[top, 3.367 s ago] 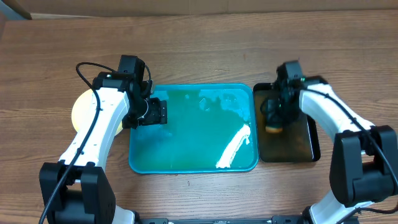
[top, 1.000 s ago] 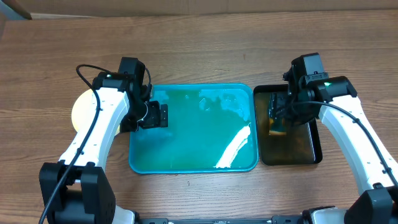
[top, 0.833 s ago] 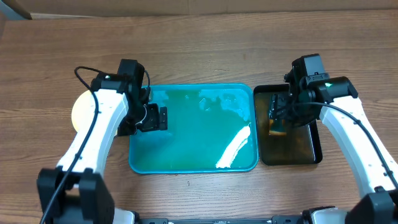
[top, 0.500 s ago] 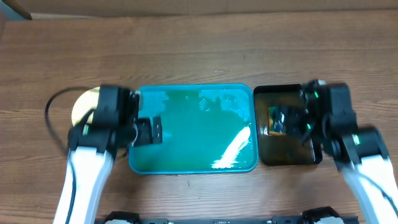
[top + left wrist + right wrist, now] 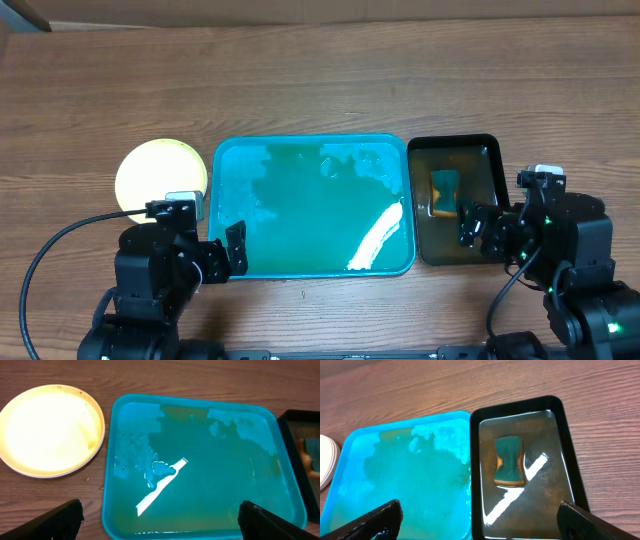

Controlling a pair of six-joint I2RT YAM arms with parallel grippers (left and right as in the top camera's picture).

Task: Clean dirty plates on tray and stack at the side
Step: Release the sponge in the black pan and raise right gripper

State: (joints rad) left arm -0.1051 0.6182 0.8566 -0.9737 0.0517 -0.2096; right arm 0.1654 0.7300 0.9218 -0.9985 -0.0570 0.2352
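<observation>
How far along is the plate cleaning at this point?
Looks essentially done. The tray holds only a water film, no plates. A clean-looking plate sits on the table left of it; whether others lie beneath is unclear. Nothing is in hand: the left end effector and right end effector are open and empty, and the sponge lies in the black tray. Nothing visibly left.

Wood-grain table (image 5: pixel 320 80) fills the whole view, warm brown, its grain running left to right. Along the far edge lies a pale tan strip (image 5: pixel 350 8), with a darker patch (image 5: pixel 20 15) at the top-left corner. Lighting is even.
</observation>
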